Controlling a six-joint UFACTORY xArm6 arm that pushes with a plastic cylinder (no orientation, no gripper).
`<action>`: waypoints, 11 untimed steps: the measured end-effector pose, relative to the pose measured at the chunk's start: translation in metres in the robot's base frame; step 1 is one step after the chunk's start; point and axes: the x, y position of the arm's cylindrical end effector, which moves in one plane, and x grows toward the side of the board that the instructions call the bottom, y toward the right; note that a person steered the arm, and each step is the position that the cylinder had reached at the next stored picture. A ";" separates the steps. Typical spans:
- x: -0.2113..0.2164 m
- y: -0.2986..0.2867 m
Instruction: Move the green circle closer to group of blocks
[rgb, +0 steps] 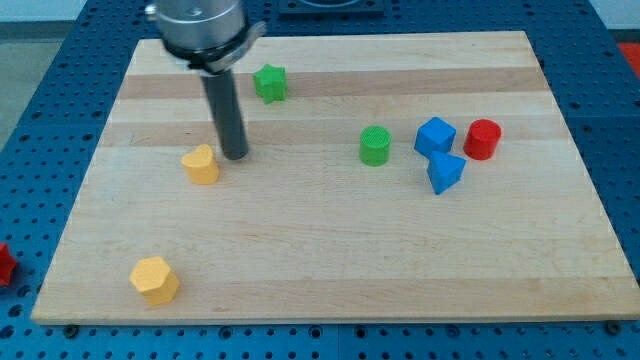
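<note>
- So, biggest first: wooden board (330, 250), pale planks, fills most of the view, sits on a blue perforated table (60, 60).
- Arm housing (200, 25), grey metal, at the view's top left, dark rod (226, 110) hanging straight down from it.
- My tip (235, 156) touches the board left of centre, just to the right of the yellow heart-ish block (201, 165), a thin gap or contact, cannot tell which. No gripper on this rig, so nothing to spread, press or pinch; rod is bare.
- Yellow hexagon block (154, 279) near the board's bottom left corner, well apart from everything else.
- Blue cube (435, 136) at the view's right, upper of the two blues.
- Blue block (445, 172), wedge-like, exact shape unclear, just below the cube and touching or nearly touching it.
- Red cylinder (482, 138) just right of the blue cube, small gap.
- Green circle (375, 146), the task block, upright cylinder right of centre, near the blue cube on its left side but apart from it; well apart from my tip.
- Green star (269, 83) near the board's top edge, up and right of my tip.
- Small red object (4, 265) at the view's left edge, off the board, cut off.
</note>
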 end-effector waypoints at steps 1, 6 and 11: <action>0.017 -0.035; 0.121 -0.089; -0.110 0.098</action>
